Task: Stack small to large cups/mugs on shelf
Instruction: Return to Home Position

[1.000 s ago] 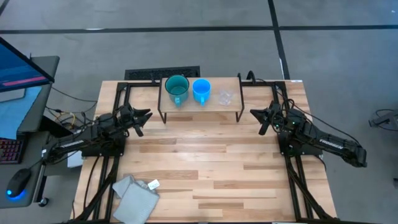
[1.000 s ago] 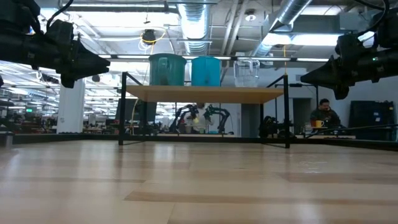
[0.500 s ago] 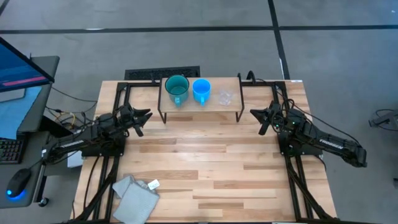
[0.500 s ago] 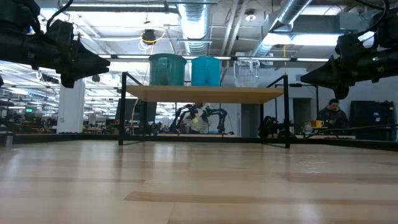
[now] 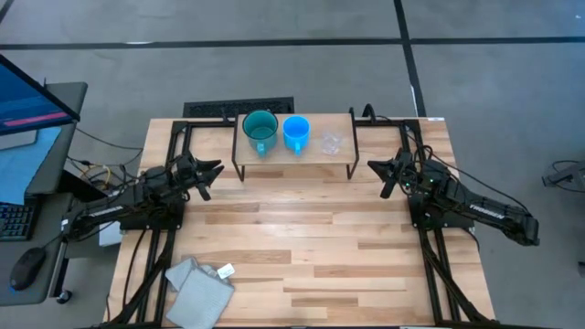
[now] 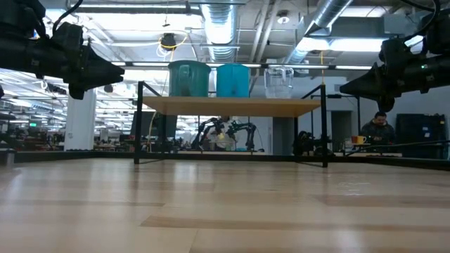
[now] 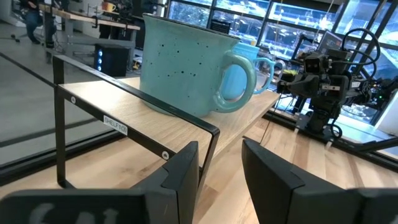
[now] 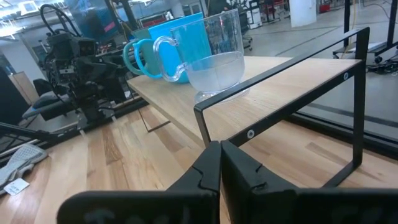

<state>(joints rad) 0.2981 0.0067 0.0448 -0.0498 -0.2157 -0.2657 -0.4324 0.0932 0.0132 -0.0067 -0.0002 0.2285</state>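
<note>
Looking straight down, high view: the shelf [image 5: 311, 157] stands at the far edge of the table [image 5: 302, 247], midway between the two arms. It bears three vessels in one row: one teal mug [image 5: 260, 126], one blue mug [image 5: 296, 131] and one clear cup [image 5: 330, 142]. The largest is toward the left arm's side and the smallest toward the right. The left gripper [image 5: 212, 168] and right gripper [image 5: 375, 167] hang off the shelf's two ends, each apart from it, so the wide middle of the tabletop lies open. One grey cloth [image 5: 199, 285] lies by the near edge on the left arm's side.

Low view: all three vessels stand upright on the plank, inside its edges. Both grippers float above table level, outside the black legs. One person [image 6: 380, 130] sits in the room behind.

Left wrist view: the two fingers [image 7: 186, 171] are spread with nothing between them, and the teal mug stands just behind the shelf's end rail.

Right wrist view: the two fingers [image 8: 205, 168] are pressed together, empty. The clear cup stands nearest the end rail, then the blue mug, and the teal mug last.
</note>
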